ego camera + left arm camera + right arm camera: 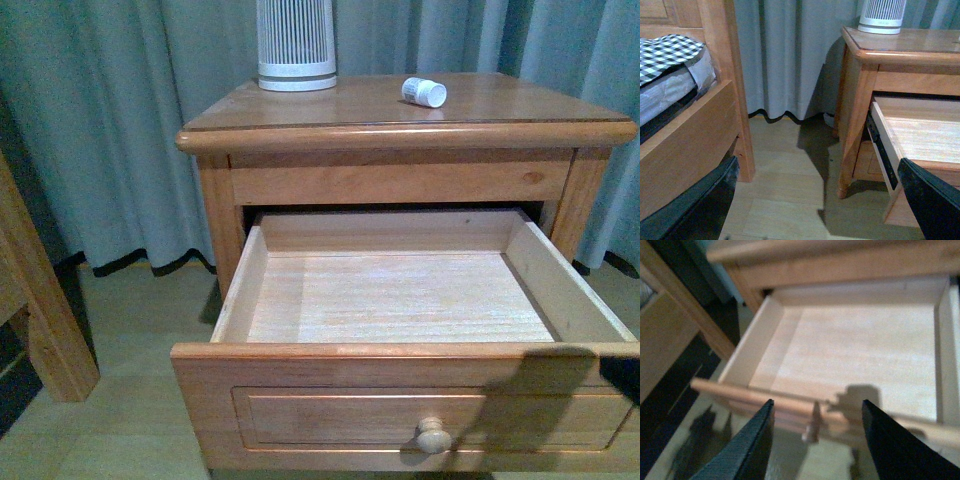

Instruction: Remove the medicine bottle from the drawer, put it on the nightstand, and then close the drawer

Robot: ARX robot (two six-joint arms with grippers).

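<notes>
Since the medicine bottle [424, 92] already lay on its side on the nightstand [510, 100] and the drawer [300, 400] stood open and empty, I judged closing was in hand, my right gripper [817, 405] spread open near the knob [812, 426], next needing a push inward.

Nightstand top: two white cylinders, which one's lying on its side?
The small medicine bottle, right of centre on the nightstand top, lies on its side. The much taller ribbed cylinder at the back left stands upright.
</notes>
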